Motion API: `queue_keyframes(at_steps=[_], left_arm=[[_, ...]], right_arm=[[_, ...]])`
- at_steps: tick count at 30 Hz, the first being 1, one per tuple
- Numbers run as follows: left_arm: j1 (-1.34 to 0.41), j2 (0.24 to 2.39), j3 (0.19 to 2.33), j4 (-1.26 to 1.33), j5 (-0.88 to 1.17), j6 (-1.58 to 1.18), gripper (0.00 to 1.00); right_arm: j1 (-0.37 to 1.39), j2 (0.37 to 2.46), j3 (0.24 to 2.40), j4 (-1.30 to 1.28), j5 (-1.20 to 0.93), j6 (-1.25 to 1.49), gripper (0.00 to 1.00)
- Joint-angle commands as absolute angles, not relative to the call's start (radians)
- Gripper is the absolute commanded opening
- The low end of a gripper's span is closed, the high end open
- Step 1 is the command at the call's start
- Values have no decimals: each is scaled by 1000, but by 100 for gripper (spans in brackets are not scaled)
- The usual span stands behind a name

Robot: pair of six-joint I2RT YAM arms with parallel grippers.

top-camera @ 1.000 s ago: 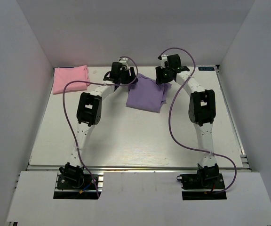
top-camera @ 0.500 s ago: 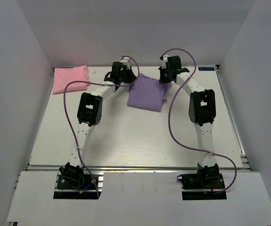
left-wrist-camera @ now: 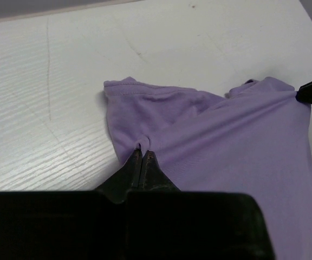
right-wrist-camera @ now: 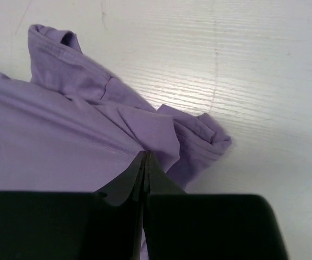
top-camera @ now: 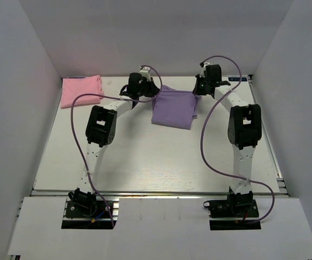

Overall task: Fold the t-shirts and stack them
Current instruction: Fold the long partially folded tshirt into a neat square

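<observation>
**Operator:** What surface and surroundings do we have?

**Technician:** We have a white desk (top-camera: pixel 161 157) with a faint wood-grain texture. Plain pale walls (top-camera: pixel 20 81) close it in on the left, right and far sides. Purple cables (top-camera: pixel 80 135) run along both arms.

**Operator:** Where do we locate the garments?

**Technician:** We find the pink t-shirt (top-camera: pixel 81 91) folded in the far-left corner of the desk, well apart from both arms. The lavender t-shirt (top-camera: pixel 173 108) lies at the far centre, between the two wrists, partly folded.

**Operator:** What do we read at the left end effector (left-wrist-camera: pixel 143 157)?

**Technician:** We read it as closed. Its fingers meet on a small pinch of lavender cloth at the shirt's left far edge, just beside a hemmed corner.

**Operator:** And the right end effector (right-wrist-camera: pixel 145 158)?

**Technician:** We read it as closed too, nipping a fold of the same shirt near a bunched, hemmed edge on the right side. In the left wrist view we see its dark tip at the opposite corner, with creases running through the cloth between the two grips.
</observation>
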State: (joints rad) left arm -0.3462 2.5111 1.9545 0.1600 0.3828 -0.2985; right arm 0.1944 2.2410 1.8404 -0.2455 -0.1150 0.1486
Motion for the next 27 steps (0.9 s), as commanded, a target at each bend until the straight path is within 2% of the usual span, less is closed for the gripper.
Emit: queue_keyframes(at_steps=[1, 9, 14, 27], left_arm=[[-337, 2411, 1953, 212, 368, -278, 0], [-337, 2439, 1963, 285, 409, -278, 0], [-347, 2413, 1908, 469, 485, -278, 0], [-347, 2304, 1796, 643, 494, -259, 0]], right_arm=[[147, 2160, 1798, -157, -78, 186, 0], [104, 2187, 1804, -152, -156, 222, 0], [101, 2074, 1678, -25, -184, 218, 0], [91, 1934, 1551, 64, -124, 198, 0]])
